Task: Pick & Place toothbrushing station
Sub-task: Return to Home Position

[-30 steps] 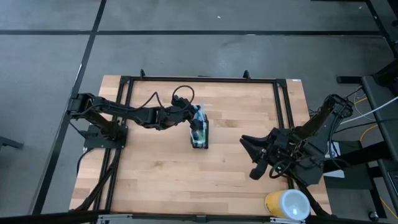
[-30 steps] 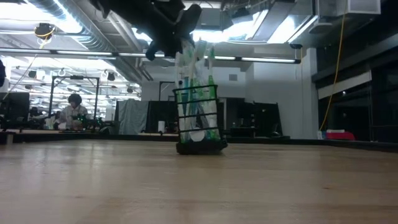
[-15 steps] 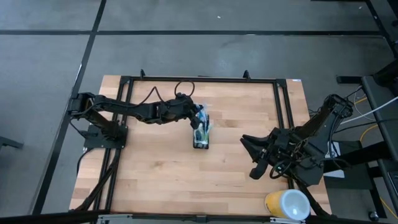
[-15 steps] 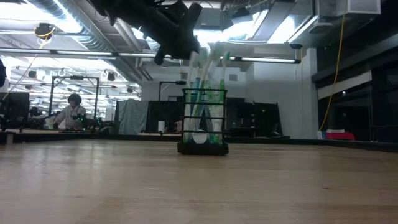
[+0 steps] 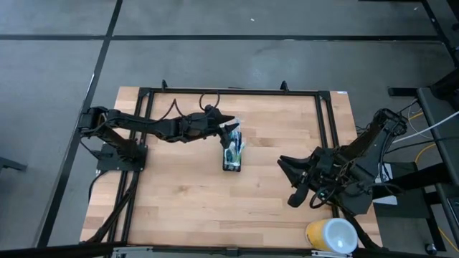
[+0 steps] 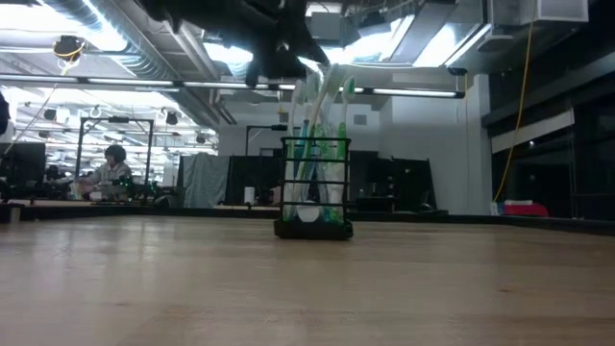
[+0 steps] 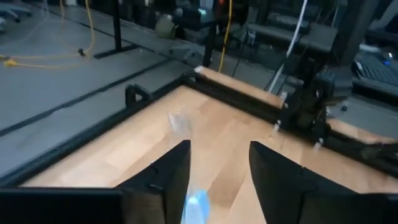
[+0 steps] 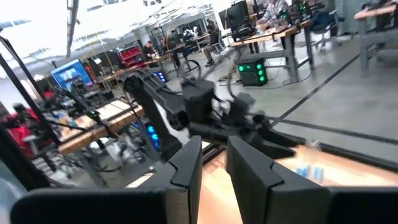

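The toothbrushing station is a small black mesh holder (image 5: pixel 231 154) (image 6: pixel 312 187). It stands upright on its base near the table's middle. Green-white and blue-white toothbrushes (image 6: pixel 322 106) stick up out of it. My left gripper (image 5: pixel 228 123) (image 7: pixel 217 180) hovers open just above the brush tops. A blue tip (image 7: pixel 198 205) shows low between its fingers right by the left one, with room only on its right. My right gripper (image 5: pixel 285 166) (image 8: pixel 214 165) waits at the table's right side, held high. Its fingers stand a little apart with nothing between them.
A yellow-and-white round cup (image 5: pixel 331 235) lies at the table's near right corner. A black frame (image 5: pixel 229 91) runs along the table's edges. Bare wood lies near and to the left of the holder. A person (image 6: pixel 113 171) sits far off in the room.
The holder, tilted under my left gripper a second ago, has settled upright on its base, a little toward the table's right. My left gripper has since let go of the brush tops, opened, and drawn slightly up and away from them.
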`<action>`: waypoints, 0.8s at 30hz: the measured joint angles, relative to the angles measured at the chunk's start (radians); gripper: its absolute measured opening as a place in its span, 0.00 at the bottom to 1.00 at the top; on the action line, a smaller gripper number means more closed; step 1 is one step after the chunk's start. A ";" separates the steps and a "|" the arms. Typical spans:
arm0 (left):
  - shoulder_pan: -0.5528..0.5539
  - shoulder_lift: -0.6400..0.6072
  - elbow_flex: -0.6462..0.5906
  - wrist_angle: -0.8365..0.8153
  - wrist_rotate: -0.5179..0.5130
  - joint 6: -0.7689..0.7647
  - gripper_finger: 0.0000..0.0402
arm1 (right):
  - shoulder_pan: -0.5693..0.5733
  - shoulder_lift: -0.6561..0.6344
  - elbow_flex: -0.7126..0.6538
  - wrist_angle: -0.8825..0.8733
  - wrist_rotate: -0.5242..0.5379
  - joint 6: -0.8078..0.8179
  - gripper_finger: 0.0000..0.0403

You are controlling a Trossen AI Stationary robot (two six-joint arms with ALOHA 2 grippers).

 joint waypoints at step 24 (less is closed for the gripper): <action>0.068 -0.689 -0.268 -0.042 0.179 0.304 0.42 | 0.182 -0.461 -0.334 -0.878 -0.134 0.462 0.20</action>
